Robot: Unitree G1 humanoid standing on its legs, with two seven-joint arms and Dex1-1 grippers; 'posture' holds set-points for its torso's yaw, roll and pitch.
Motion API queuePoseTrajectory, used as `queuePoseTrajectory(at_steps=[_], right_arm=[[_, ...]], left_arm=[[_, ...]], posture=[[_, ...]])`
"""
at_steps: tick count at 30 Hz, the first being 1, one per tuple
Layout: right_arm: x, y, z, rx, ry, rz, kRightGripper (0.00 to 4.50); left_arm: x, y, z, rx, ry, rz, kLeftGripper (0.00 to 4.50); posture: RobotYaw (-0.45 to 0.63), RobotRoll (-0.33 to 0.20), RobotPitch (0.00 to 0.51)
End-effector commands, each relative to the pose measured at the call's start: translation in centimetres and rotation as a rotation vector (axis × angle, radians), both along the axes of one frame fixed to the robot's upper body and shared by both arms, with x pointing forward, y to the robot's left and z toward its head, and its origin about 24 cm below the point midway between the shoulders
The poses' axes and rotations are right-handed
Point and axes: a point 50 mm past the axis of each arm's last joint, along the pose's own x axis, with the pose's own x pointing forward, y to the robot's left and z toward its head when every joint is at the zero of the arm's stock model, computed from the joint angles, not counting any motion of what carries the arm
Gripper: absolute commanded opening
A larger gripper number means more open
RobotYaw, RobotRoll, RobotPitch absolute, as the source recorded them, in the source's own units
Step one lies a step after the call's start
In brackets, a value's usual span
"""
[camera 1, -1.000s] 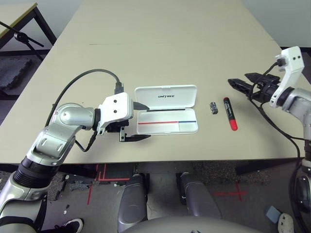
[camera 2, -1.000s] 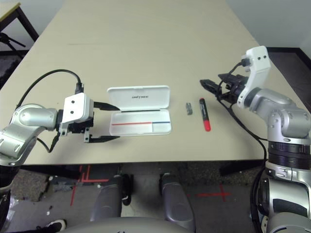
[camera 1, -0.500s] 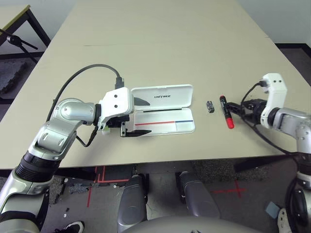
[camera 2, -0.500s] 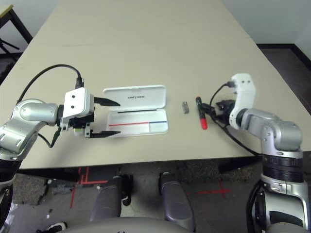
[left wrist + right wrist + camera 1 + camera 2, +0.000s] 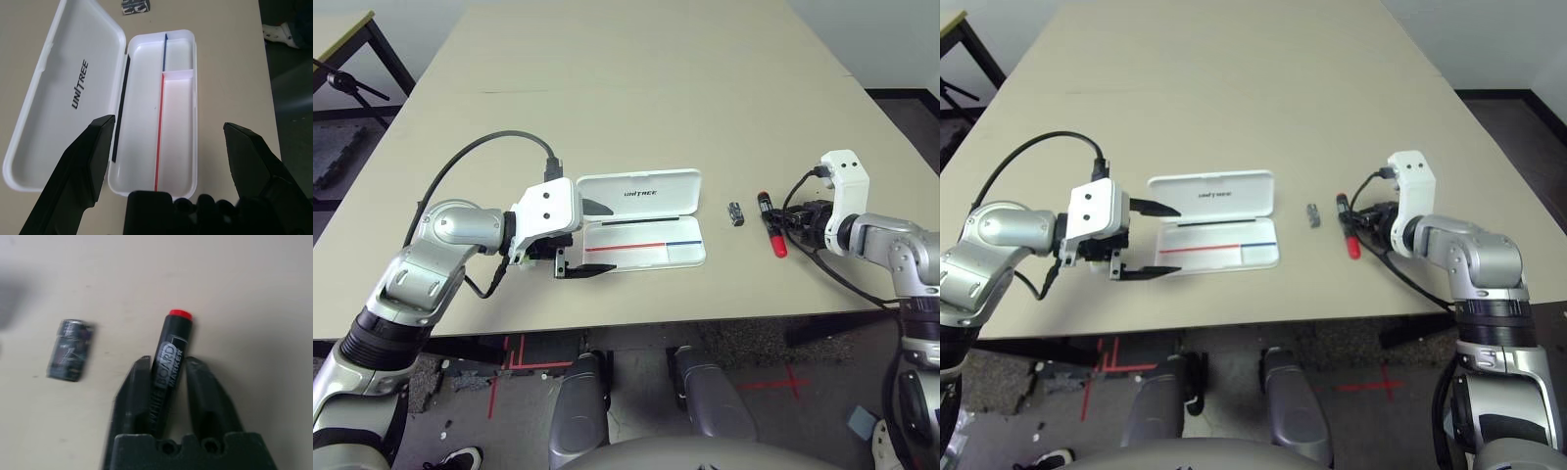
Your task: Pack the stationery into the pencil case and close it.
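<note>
Not yet clamped shut, the right gripper [image 5: 167, 382] is now closing around the red marker [image 5: 770, 224], which lies on the table [image 5: 636, 88] right of the open pencil case [image 5: 641, 222], so lifting looks next. Its long axis runs near to far, red end nearest, black end farthest. Left, the left gripper [image 5: 591, 239] stays spread wide at the case's end; a small dark piece [image 5: 735, 212] rests between case and marker.

Robotics lab, long beige table [image 5: 636, 88], red floor tape marks [image 5: 499, 377]
</note>
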Motion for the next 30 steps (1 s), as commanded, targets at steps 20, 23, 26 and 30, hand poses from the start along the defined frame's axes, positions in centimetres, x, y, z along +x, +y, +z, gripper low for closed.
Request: queuePoseTrajectory(at_steps=[20, 23, 26, 30], right_arm=[[-1.3, 3.1, 7.5, -0.220, -0.134, 0.665, 0.43], [-1.8, 4.4, 8.5, -0.244, -0.155, 0.800, 0.43], [-2.2, 5.8, 9.0, -0.263, -0.163, 0.920, 0.43], [-2.0, 8.1, 8.8, -0.280, -0.190, 1.052, 0.43]], left_arm=[[-0.3, 1.1, 0.4, 0.024, -0.002, 0.039, 4.50], [-0.4, 1.2, 0.3, 0.023, -0.003, 0.048, 4.50], [-0.5, 1.2, 0.2, 0.020, -0.003, 0.056, 4.50], [-0.7, 1.1, 0.1, 0.014, -0.002, 0.065, 4.50]], posture=[[-0.10, 0.000, 0.180], [-0.09, 0.000, 0.181], [-0.08, 0.000, 0.182], [-0.07, 0.000, 0.183]])
